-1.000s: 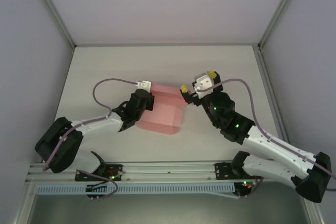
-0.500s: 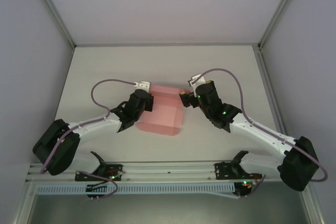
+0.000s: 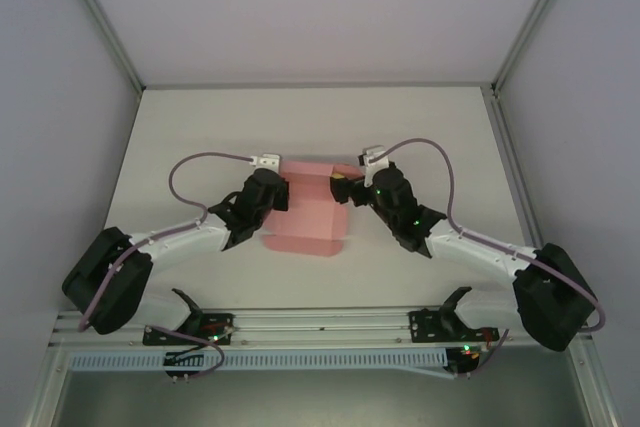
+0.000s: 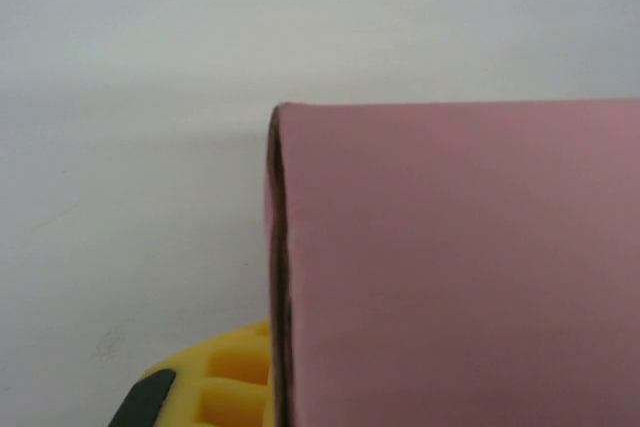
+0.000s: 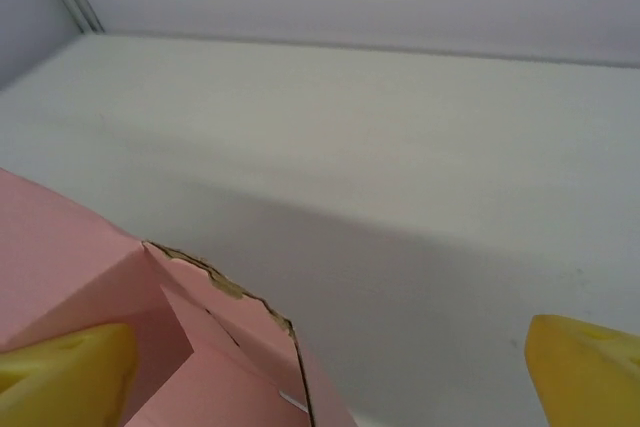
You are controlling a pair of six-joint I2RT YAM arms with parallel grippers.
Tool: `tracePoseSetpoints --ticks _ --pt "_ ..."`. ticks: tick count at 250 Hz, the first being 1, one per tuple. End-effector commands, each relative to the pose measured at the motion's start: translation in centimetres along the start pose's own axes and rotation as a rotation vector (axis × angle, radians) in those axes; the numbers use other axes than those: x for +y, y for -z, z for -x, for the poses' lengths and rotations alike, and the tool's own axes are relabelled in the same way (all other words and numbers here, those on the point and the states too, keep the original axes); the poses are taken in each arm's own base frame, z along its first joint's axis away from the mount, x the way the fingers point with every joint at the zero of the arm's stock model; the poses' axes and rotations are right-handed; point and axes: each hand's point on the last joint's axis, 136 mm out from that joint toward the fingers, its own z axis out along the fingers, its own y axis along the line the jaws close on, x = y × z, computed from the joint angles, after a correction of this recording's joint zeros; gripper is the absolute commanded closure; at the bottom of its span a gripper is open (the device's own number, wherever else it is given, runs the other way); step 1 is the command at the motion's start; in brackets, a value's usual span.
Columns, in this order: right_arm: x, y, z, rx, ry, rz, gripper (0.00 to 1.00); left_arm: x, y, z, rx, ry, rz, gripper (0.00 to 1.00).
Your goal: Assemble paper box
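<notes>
The pink paper box (image 3: 312,217) lies partly folded in the middle of the table, with its side walls raised. My left gripper (image 3: 279,193) is shut on its left wall. In the left wrist view that pink wall (image 4: 450,267) stands face-on against one yellow finger (image 4: 215,389), and the other finger is hidden behind the card. My right gripper (image 3: 344,187) is open at the box's back right corner. In the right wrist view a torn-edged pink flap (image 5: 235,347) reaches in between the yellow fingertips (image 5: 65,372), which stand wide apart.
The white table (image 3: 200,127) is walled by grey panels, with metal posts at the back corners. A rail (image 3: 320,325) with the arm bases runs along the near edge. Purple cables loop above both wrists.
My right arm has swung left and stretched low toward the box's back right corner, its wrist turning over. The left gripper and the box have barely moved.
</notes>
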Motion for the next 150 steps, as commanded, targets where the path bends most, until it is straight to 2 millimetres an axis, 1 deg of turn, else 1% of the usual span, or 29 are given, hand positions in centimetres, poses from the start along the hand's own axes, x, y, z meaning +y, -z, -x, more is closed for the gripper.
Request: tracePoseSetpoints --ticks 1,24,42,62,77,98,128,150 --pt "2.8 1.1 4.5 -0.232 -0.196 0.180 0.00 -4.2 1.2 2.0 -0.047 0.044 -0.197 1.00" --pt "2.5 1.9 5.2 -0.291 -0.261 0.196 0.00 -4.2 1.4 2.0 -0.049 0.057 -0.201 1.00" --pt "2.4 2.1 5.1 -0.291 -0.292 0.197 0.00 -4.4 1.5 2.1 -0.052 0.071 -0.214 1.00" --pt "2.9 2.4 4.6 -0.264 -0.272 0.221 0.00 -4.4 1.7 2.2 -0.057 0.082 -0.218 1.00" --pt "2.5 2.8 4.3 -0.231 -0.274 0.197 0.00 -3.9 1.8 2.5 -0.065 0.083 -0.197 1.00" --pt "0.7 3.7 3.7 -0.183 -0.291 0.099 0.00 -3.2 1.9 2.7 -0.071 0.087 -0.161 1.00" --pt "-3.4 6.1 1.7 -0.105 -0.320 -0.107 0.00 -2.1 2.3 2.9 -0.077 0.093 -0.111 1.00" --pt "-4.8 7.6 0.1 -0.060 -0.305 -0.169 0.00 -1.7 2.5 3.3 -0.085 0.100 -0.103 1.00"
